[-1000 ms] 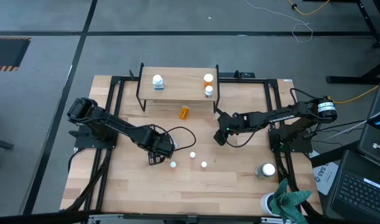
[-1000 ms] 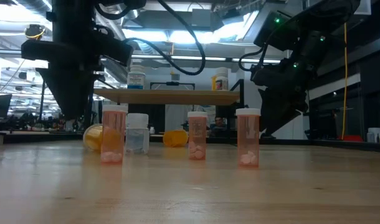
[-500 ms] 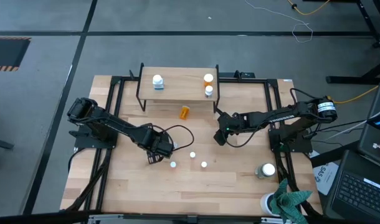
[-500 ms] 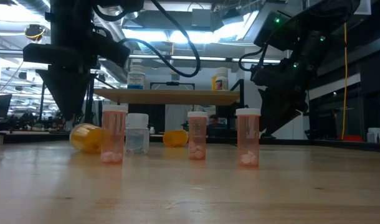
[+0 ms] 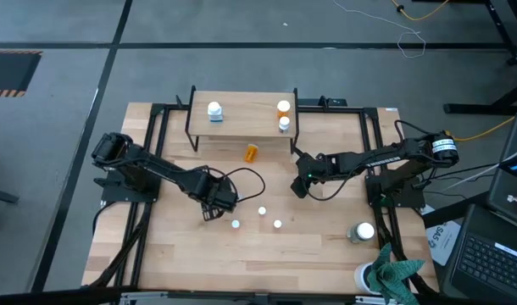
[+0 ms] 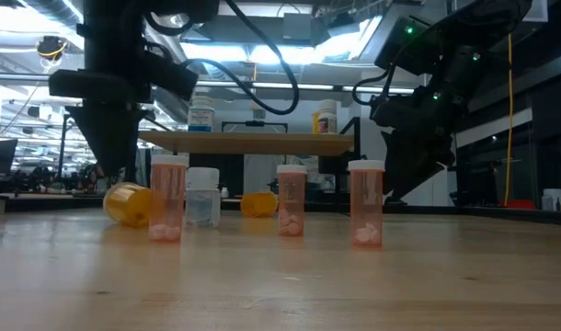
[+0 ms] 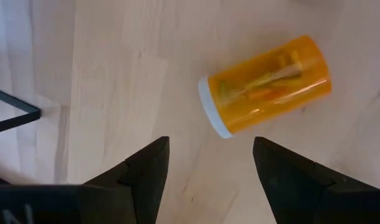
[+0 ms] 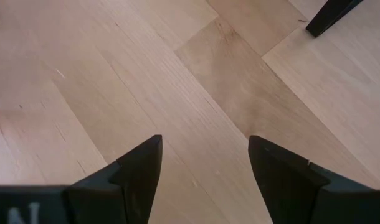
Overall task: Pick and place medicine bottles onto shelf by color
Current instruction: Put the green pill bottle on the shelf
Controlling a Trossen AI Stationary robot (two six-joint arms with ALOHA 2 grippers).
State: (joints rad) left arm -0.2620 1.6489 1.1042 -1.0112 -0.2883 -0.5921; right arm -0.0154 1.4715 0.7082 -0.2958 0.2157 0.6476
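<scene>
An orange bottle with a white cap lies on its side on the tabletop, and it also shows in the low view. My left gripper hovers open just above it and touches nothing; it stands left of centre in the high view. My right gripper is open and empty over bare wood right of centre. Three orange bottles and a clear one stand upright. The shelf holds a white bottle and two more.
Another orange bottle lies on its side in front of the shelf. A clear bottle stands at the near right, and a white cup with teal cloth stands at the near right corner. Black frame rails run along both table sides.
The lying orange bottle has shifted a little toward the table's left and now lies apart from the standing orange bottle beside it. My left gripper has edged slightly toward the table's right above it. My right arm has kept still.
</scene>
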